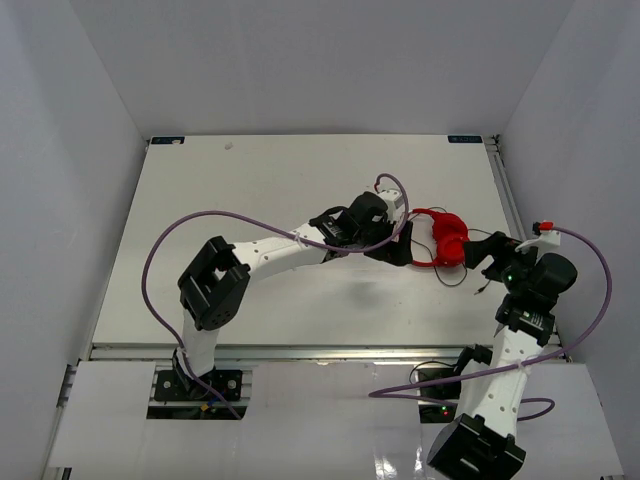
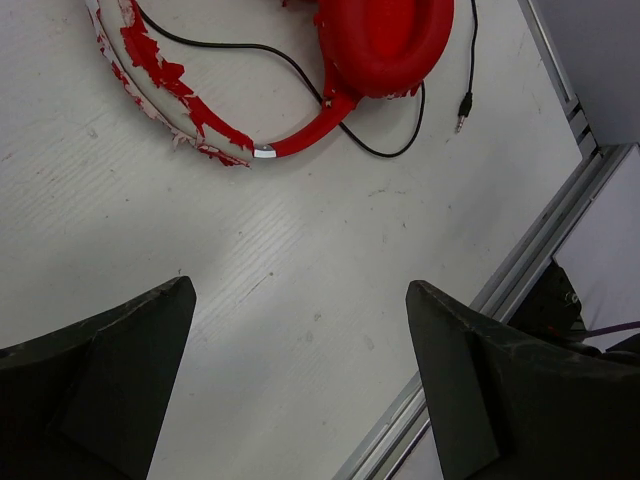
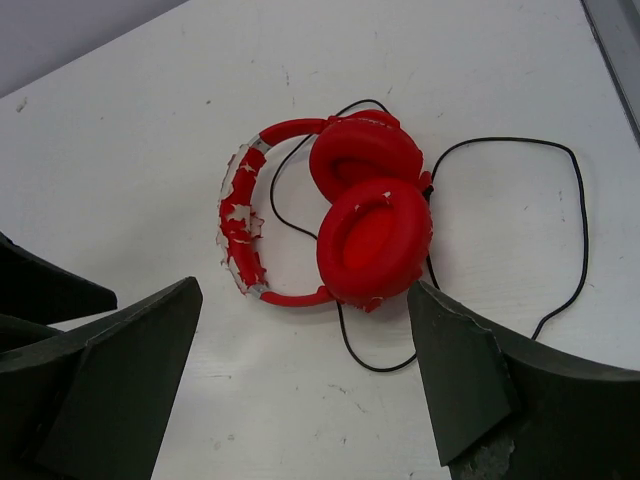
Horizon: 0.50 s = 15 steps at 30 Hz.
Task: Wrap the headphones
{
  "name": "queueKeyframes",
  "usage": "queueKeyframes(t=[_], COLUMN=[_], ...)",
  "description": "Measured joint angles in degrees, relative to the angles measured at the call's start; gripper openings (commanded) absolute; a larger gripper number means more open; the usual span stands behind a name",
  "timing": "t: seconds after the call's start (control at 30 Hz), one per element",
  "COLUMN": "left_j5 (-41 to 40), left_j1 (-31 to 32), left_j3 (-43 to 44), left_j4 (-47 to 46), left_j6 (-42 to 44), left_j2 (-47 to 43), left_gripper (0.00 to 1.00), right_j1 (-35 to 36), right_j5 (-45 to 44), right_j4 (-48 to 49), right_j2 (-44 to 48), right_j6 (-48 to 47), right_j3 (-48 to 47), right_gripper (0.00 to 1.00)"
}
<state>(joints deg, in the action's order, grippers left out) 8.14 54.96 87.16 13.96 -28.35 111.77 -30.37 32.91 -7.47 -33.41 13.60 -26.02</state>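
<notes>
Red headphones (image 3: pixel 372 240) lying flat on the bench (image 3: pixel 130 150) just ahead of wide-open, empty right fingers (image 3: pixel 110 390) and beyond equally spread, empty left fingers (image 2: pixel 100 380), black cable (image 3: pixel 520 139) sprawled loose, seemingly awaiting winding.

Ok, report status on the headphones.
Left gripper open, empty. Right gripper open, empty. Headphones lying on table, cable loose, unwrapped. Nothing in the way.

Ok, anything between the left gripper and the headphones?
Only bare table ahead of the left gripper, in the left wrist view; the cable loops close beside the headphones.
</notes>
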Motion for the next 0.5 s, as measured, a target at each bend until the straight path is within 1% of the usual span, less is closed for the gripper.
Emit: queueKeyframes(t=[0.1,0.17,0.37,0.5], left_j5=[-0.1,-0.3,-1.8,-3.1], left_j1=[0.0,0.0,-0.1,-0.5], left_j3=[0.0,0.2,5.5,9.5], left_j4=[0.5,0.8,3.0,4.6], left_j6=[0.0,0.1,1.0,1.0], left_j2=[0.3,0.4,2.8,5.7], left_gripper=[0.98,0.98,0.98,0.98], right_j1=[0.0,0.0,0.0,0.0], right_j5=[0.8,4.4,21.5,29.4], right_j4=[0.0,0.0,-4.5,-7.2], right_j2=[0.1,0.1,0.5,1.2], right_j6=[-0.7,-3.8,-22.3,-30.8], right_j3=[-0.2,-0.1,-0.2,-0.2], right_gripper=[0.90,0.90,0.90,0.90])
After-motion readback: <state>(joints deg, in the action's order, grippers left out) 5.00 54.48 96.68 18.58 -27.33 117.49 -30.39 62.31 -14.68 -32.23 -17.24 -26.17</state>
